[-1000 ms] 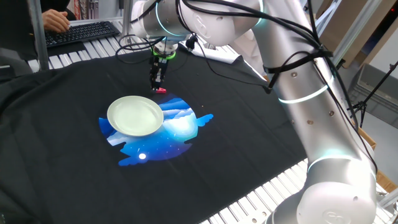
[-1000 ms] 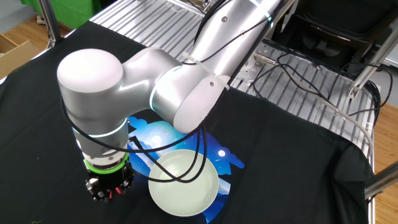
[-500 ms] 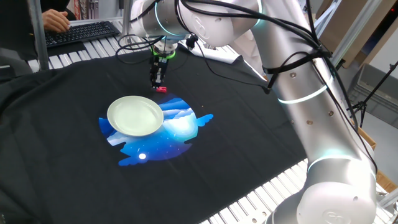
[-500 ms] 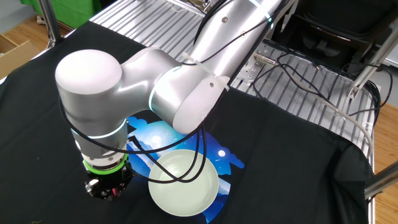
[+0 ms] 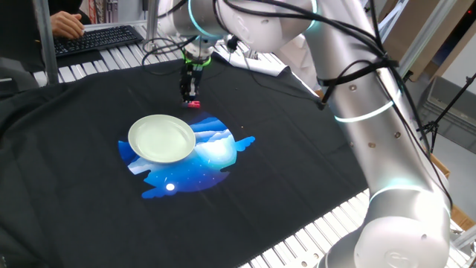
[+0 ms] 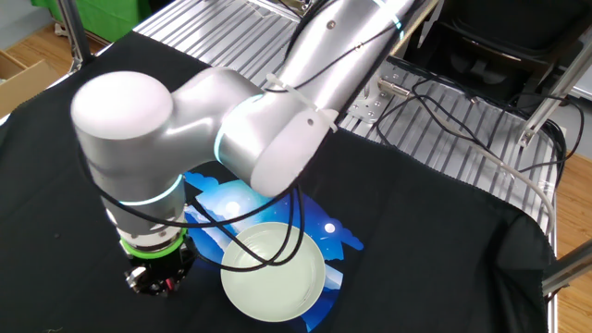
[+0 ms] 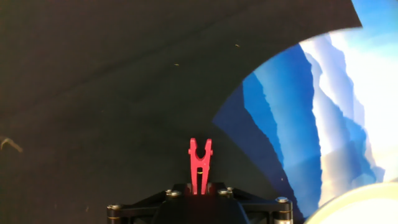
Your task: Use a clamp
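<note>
Between our claw (image 7: 199, 190) tips sits the red clamp (image 7: 199, 163), pinched by its tail end, jaws pointing sideways above the black-draped counter (image 5: 297, 149) beside the pale green plate (image 5: 161, 138). We judge it light, stiff, slippery plastic; squeezing the tail should open it.

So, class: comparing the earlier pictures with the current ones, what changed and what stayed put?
The gripper has closed on the red clamp and lifted slightly, with the wrist rolled a little. The pale green plate and the blue printed patch stayed where they were.
</note>
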`<state>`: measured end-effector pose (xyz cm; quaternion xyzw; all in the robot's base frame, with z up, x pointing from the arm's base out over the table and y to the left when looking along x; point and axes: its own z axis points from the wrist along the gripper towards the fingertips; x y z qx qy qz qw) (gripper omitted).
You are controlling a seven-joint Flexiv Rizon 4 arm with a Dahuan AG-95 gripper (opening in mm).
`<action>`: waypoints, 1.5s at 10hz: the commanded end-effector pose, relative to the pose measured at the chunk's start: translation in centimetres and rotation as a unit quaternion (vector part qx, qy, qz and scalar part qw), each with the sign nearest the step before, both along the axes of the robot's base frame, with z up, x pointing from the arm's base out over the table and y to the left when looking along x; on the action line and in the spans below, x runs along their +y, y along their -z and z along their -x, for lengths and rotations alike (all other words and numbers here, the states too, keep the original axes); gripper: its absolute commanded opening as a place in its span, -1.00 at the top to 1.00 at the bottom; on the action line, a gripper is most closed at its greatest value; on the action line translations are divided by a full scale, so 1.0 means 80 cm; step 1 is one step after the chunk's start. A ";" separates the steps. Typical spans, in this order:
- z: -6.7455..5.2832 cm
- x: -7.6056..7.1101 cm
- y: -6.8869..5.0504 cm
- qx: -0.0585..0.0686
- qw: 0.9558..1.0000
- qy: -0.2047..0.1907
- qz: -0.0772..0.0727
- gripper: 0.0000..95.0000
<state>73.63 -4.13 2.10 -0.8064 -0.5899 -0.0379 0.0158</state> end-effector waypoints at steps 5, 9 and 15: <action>0.024 0.012 -0.026 -0.007 0.979 -0.200 -0.044 1.00; 0.039 0.027 -0.037 -0.019 0.956 -0.290 -0.045 1.00; 0.079 0.082 -0.063 -0.019 0.858 -0.511 -0.048 1.00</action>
